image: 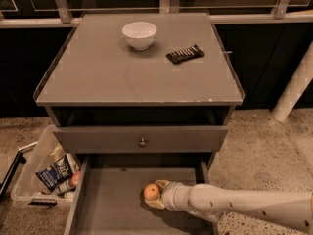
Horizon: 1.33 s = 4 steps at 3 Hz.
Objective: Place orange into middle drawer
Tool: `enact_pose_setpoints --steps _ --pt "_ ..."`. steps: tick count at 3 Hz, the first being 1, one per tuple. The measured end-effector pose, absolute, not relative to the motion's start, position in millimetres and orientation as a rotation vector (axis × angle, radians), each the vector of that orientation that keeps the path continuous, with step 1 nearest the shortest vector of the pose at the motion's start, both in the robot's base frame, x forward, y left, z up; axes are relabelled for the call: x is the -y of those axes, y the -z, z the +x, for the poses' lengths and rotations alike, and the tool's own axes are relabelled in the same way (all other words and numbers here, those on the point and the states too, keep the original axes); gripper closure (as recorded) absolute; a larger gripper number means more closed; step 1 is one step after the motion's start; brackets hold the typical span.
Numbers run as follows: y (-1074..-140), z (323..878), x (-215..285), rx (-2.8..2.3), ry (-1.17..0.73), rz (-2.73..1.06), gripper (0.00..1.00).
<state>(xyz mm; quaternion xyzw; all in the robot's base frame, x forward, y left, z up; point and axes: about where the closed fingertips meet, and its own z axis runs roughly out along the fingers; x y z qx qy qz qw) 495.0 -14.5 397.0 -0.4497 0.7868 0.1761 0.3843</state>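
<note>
My gripper (154, 194), jaws closed snugly on the orange (150, 192), sits low in the middle drawer (107, 202), below the counter (137, 77) front edge.

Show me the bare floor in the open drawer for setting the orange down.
The middle drawer floor is bare from its left wall to the orange, and along the back under the knobbed front. The right side is crowded: the end effector, holding the orange, and the arm lie there.
</note>
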Motion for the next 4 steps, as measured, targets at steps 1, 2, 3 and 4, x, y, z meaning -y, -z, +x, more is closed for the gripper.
enact_pose_setpoints --steps 1,2,3,4 --pt "-378 501 19 -2.023 -0.433 -1.136 1.0" --pt "-365 503 20 -2.038 -0.435 -1.12 1.0" --pt "-365 503 20 -2.039 -0.435 -1.12 0.81" --pt "-365 503 20 -2.039 -0.435 -1.12 0.58"
